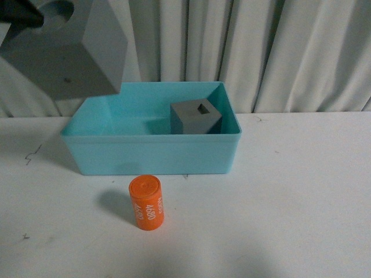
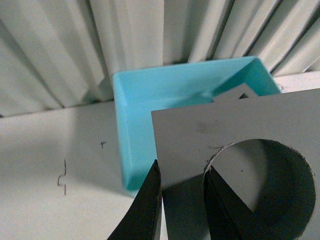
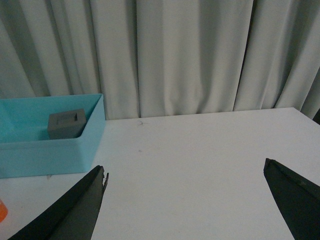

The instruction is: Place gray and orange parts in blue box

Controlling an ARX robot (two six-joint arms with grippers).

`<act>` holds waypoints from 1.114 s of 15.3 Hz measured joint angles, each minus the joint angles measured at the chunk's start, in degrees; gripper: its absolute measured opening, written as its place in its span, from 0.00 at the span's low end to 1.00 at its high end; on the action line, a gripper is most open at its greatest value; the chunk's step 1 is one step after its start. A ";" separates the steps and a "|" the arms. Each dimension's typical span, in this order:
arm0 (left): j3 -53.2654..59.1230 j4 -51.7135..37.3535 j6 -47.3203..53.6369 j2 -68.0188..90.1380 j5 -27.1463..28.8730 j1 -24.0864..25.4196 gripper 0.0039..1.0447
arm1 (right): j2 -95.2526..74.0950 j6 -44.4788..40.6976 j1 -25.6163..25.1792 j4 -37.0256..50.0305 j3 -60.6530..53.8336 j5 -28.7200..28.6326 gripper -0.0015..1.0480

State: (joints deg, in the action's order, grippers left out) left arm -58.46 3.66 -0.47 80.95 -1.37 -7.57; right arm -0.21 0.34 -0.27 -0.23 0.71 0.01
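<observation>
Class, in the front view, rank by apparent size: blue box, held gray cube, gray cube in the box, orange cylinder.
1. blue box
2. held gray cube, inflated by nearness, cropped
3. gray cube in the box and orange cylinder: about alike

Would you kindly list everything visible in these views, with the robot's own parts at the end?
table: 1, white, under everything
curtain: 1, pale, behind the table
blue box: 1, turquoise, at the back of the table
gray cube with round recess: 1, gray, raised at the left
gray cube with rectangular recess: 1, gray, inside the blue box, right rear
orange cylinder: 1, orange, on the table before the box
left gripper: 1, black, gripping the round-recess cube's wall
right gripper: 1, black, open above the table
</observation>
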 joint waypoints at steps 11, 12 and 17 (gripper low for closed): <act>-20.65 -6.49 8.59 35.19 10.91 -2.58 0.17 | 0.00 -0.02 0.00 0.02 0.00 0.00 0.94; -21.42 -6.27 8.79 36.54 11.32 -2.29 0.17 | 0.00 -0.02 0.00 0.02 0.00 0.00 0.94; -23.87 -5.99 9.92 40.74 12.33 -0.07 0.20 | 0.00 -0.02 0.00 0.02 0.00 0.00 0.94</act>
State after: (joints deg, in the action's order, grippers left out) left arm -82.32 -2.33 9.45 121.69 10.96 -7.64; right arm -0.21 0.32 -0.27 -0.21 0.71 0.01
